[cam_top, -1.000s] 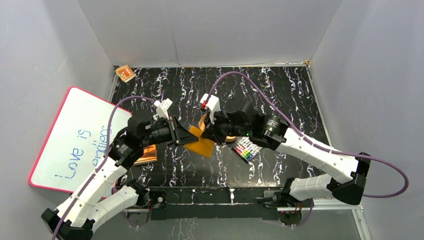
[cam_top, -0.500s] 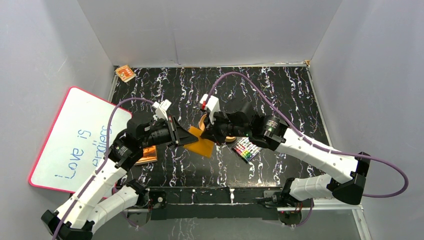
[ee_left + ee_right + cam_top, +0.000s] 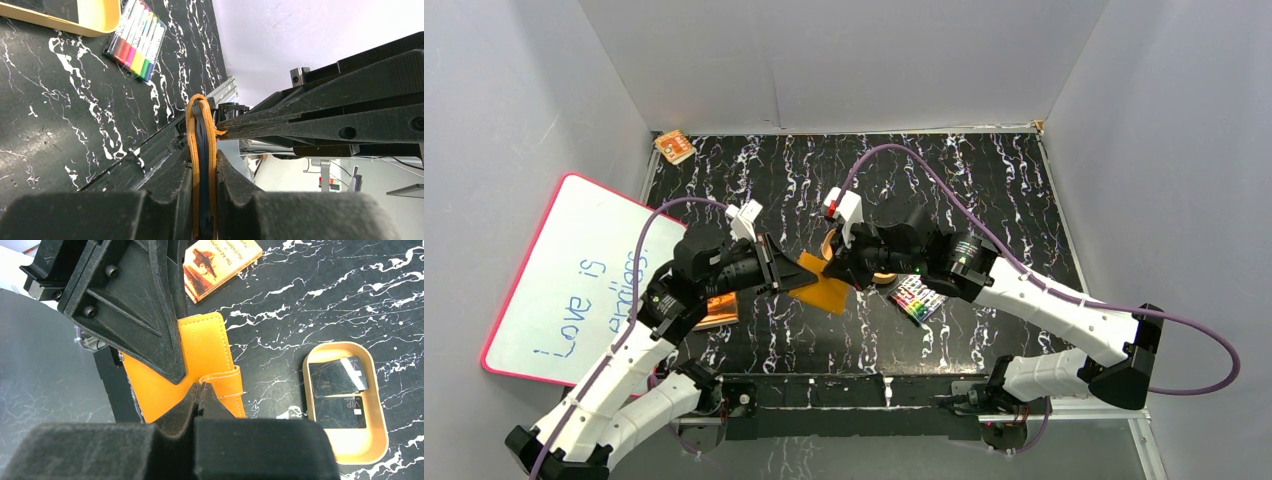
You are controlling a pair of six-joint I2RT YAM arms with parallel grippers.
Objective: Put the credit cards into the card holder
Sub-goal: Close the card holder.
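Observation:
The card holder (image 3: pixel 826 287) is an orange wallet held above the table between both arms. My left gripper (image 3: pixel 784 272) is shut on it. In the left wrist view the wallet (image 3: pixel 202 150) stands edge-on between my fingers (image 3: pixel 232 182), folded, with a dark inner layer. My right gripper (image 3: pixel 839 268) is shut on its snap tab (image 3: pixel 226 387), at the wallet's (image 3: pixel 200 347) right edge. Two black credit cards (image 3: pixel 337 376) (image 3: pixel 342 412) lie in the tan oval tray (image 3: pixel 350 445), to the right of the wallet.
A pack of coloured markers (image 3: pixel 919 298) lies right of the tray, under the right arm. An orange printed booklet (image 3: pixel 717 308) lies under the left arm. A whiteboard (image 3: pixel 574 270) leans at the left. A small orange item (image 3: pixel 674 147) sits at the back left corner.
My left gripper has stayed almost still with the wallet. My right gripper has stayed on the tab, almost still.

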